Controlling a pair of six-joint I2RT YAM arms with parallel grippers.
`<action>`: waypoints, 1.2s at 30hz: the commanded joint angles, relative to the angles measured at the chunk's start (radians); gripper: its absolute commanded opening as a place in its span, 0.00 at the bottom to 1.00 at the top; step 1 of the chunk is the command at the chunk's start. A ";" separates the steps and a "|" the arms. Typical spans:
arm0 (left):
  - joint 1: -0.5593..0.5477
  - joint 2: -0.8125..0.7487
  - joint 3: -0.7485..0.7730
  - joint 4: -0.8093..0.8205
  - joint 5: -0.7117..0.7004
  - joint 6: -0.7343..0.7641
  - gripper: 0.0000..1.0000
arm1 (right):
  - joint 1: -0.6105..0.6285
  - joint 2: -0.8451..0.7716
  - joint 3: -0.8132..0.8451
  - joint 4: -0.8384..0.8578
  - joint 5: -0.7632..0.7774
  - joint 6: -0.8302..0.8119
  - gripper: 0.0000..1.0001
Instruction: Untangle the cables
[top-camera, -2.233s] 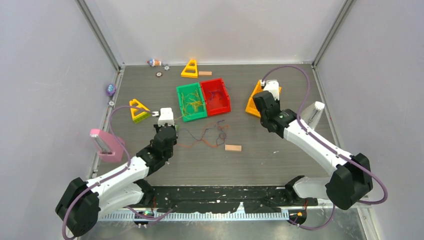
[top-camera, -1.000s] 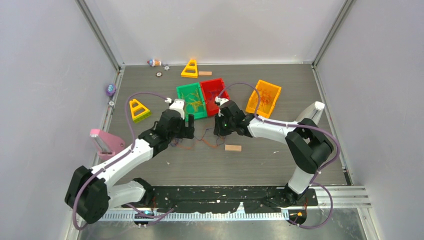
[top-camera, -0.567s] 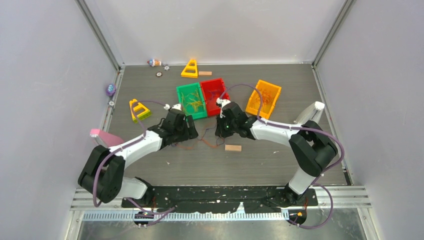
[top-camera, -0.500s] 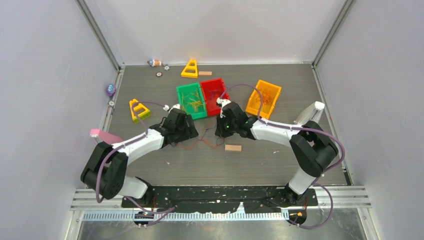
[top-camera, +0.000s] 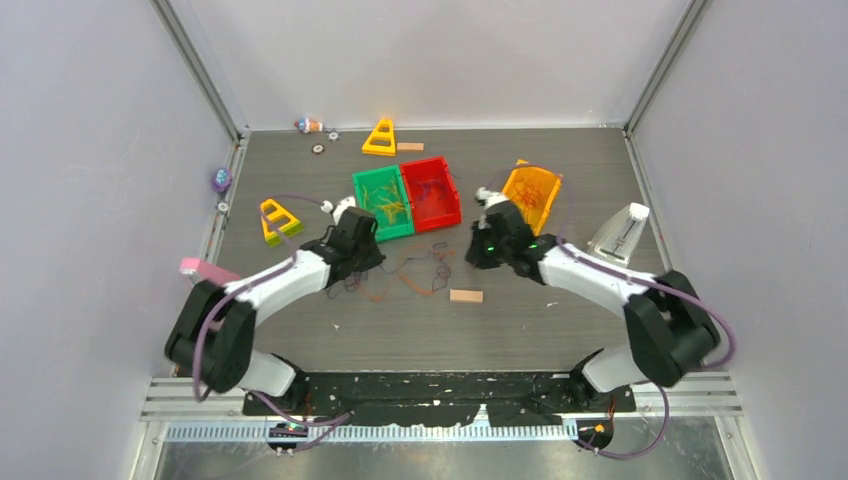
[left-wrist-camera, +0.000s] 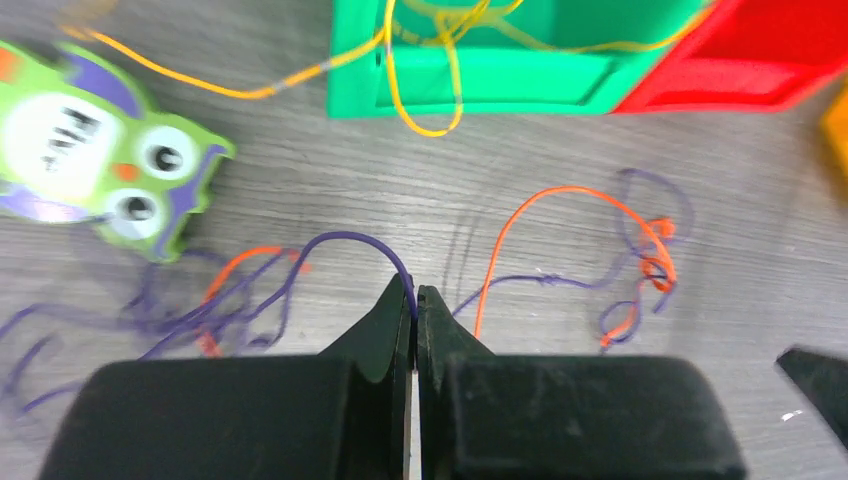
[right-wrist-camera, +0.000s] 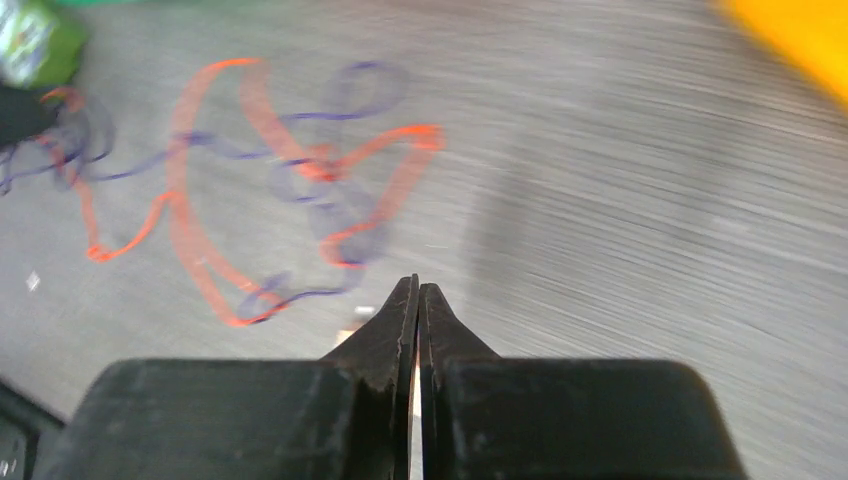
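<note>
A loose tangle of thin purple and orange cables (top-camera: 412, 272) lies on the dark table between both arms. My left gripper (left-wrist-camera: 414, 296) is shut on a purple cable (left-wrist-camera: 345, 240) that arches up out of its tips. An orange cable (left-wrist-camera: 520, 212) loops to its right. Yellow cables (left-wrist-camera: 425, 70) spill over the wall of the green bin (left-wrist-camera: 480, 85). My right gripper (right-wrist-camera: 417, 287) is shut, and I see no cable between its tips. It hovers to the right of the blurred orange-and-purple tangle (right-wrist-camera: 300, 175). From above, the left gripper (top-camera: 366, 262) and right gripper (top-camera: 472, 258) flank the tangle.
Green bin (top-camera: 358, 206), red bin (top-camera: 455, 190) and orange bin (top-camera: 535, 190) stand behind the tangle. A small wooden block (top-camera: 466, 296) lies in front of it. An owl sticker (left-wrist-camera: 100, 150) is near the left gripper. Yellow triangles (top-camera: 277, 218) (top-camera: 381, 137) and a pink holder (top-camera: 200, 268) stand left.
My left gripper has shut on the purple cable. The right gripper has shut and its arm has swung right, away from the tangle toward the orange bin.
</note>
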 joint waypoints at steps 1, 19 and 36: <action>0.008 -0.275 0.008 -0.113 -0.207 0.138 0.00 | -0.203 -0.204 -0.125 -0.060 0.077 0.022 0.05; 0.060 -0.404 0.347 -0.143 0.642 0.297 0.00 | -0.117 -0.481 -0.188 0.207 -0.351 -0.239 0.86; -0.089 -0.205 0.581 -0.228 0.821 0.306 0.00 | 0.092 -0.479 -0.247 0.717 -0.133 -0.323 0.93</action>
